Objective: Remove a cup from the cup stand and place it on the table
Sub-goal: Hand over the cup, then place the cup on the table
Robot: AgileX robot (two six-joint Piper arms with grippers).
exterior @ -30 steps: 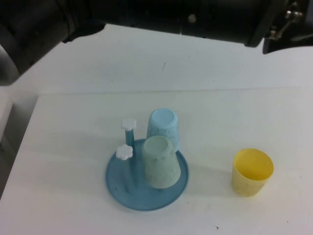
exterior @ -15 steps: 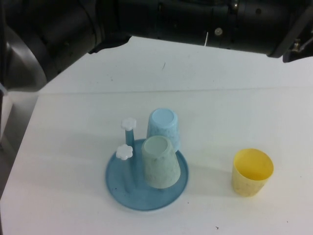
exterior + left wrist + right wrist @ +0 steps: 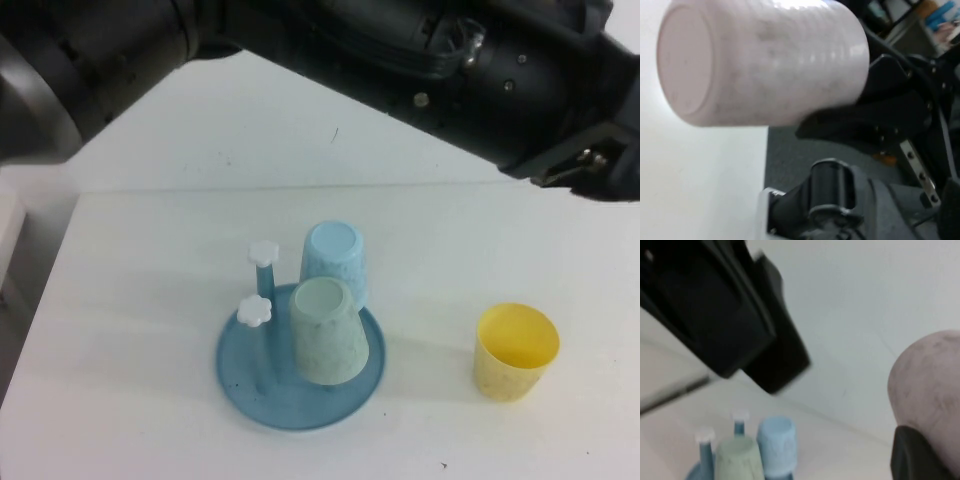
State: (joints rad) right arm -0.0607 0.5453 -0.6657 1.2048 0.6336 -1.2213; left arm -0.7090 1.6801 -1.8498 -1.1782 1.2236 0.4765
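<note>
The cup (image 3: 760, 60), pale pink and speckled, is up in the air lying on its side, well above the table (image 3: 150, 300). It also shows in the right wrist view as the cup (image 3: 932, 375), where my right gripper (image 3: 920, 452) has a black finger on its wall and is shut on it. The blue cup stand (image 3: 245, 370) sits low in the middle of the high view, with two white-capped pegs (image 3: 263, 252). My left gripper (image 3: 775, 360) is a dark blurred shape raised beside the cup.
On the stand are an upturned light blue tumbler (image 3: 333, 258) and a pale green tumbler (image 3: 328, 330). A yellow tumbler (image 3: 515, 350) stands upright on the table to the right. One arm fills the top of the high view.
The dark arm has swung lower and to the right across the top of the high view. The stand and the tumblers have not moved.
</note>
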